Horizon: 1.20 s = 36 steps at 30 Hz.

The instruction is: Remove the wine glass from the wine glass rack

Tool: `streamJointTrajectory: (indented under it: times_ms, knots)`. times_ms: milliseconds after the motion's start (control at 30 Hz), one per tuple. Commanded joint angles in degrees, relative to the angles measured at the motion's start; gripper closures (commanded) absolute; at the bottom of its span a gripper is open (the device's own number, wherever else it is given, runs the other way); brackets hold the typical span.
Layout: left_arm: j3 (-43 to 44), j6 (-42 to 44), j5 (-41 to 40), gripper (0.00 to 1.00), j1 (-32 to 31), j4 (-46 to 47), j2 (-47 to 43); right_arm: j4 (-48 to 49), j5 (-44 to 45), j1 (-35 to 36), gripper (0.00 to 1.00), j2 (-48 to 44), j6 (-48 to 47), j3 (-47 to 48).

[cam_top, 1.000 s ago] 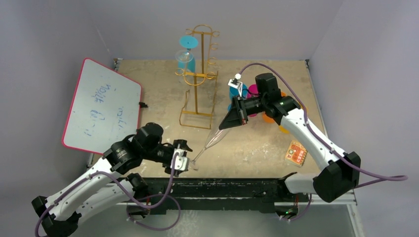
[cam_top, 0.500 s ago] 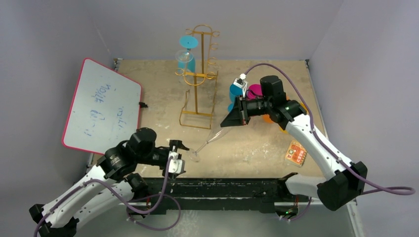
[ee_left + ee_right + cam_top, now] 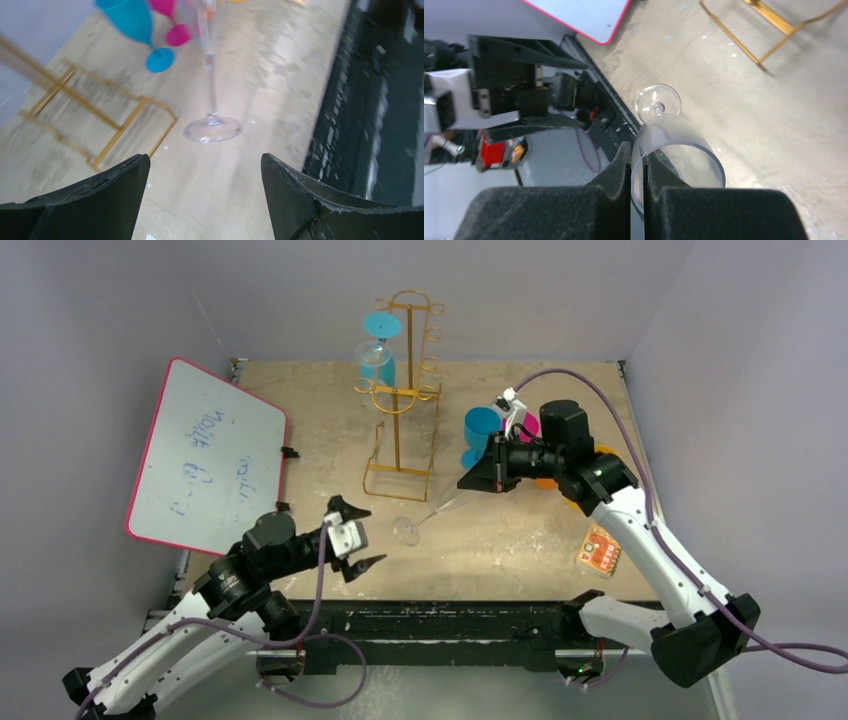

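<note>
The clear wine glass [image 3: 432, 512] is off the gold wine glass rack [image 3: 401, 400] and slants over the table, its foot [image 3: 212, 130] low and pointing at my left gripper. My right gripper [image 3: 468, 482] is shut on the rim of its bowl [image 3: 679, 145], one finger inside and one outside. My left gripper [image 3: 360, 536] is open just short of the foot, with nothing between its fingers [image 3: 115, 190]. A blue glass and a clear one [image 3: 377, 348] hang on the rack's left side.
A pink-edged whiteboard [image 3: 205, 455] leans at the left. Blue, pink and orange plastic glasses [image 3: 482, 426] stand behind my right gripper. An orange card [image 3: 600, 548] lies at the right front. The rack's wire base [image 3: 105, 117] lies behind the foot.
My left gripper has opened, let go of the glass's foot and moved slightly toward the back of the table. My right gripper has moved right with the glass, carrying its foot up and to the right.
</note>
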Motion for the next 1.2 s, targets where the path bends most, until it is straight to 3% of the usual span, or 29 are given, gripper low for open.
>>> streamJointTrajectory:
  times_ms: [0,200,400,667,800,1167]
  knots:
    - [-1.33,-20.97,-23.97,0.18,0.27,14.26,-3.07,-1.80,10.25,0.11,1.00,-4.03,0.00,1.08]
    - [1.06,-38.31,-49.97,0.17,0.22,9.86,-1.71,-4.00,21.96,0.12,1.00,-8.37,-0.34,2.27]
    - [9.83,-44.76,-63.74,0.15,0.23,-3.32,3.40,-5.26,28.61,0.08,1.00,-9.75,-1.15,3.25]
    - [11.35,-50.28,-66.46,0.15,0.25,-10.18,0.77,-7.47,43.71,0.13,1.00,-7.37,-2.92,4.15]
    - [11.10,-53.62,-73.18,0.13,0.22,-13.35,-2.22,-8.55,49.76,0.18,1.00,-3.69,-4.79,6.90]
    - [11.08,-54.31,-71.64,0.11,0.31,-14.05,1.75,-9.18,45.03,0.58,1.00,5.81,-7.83,9.68]
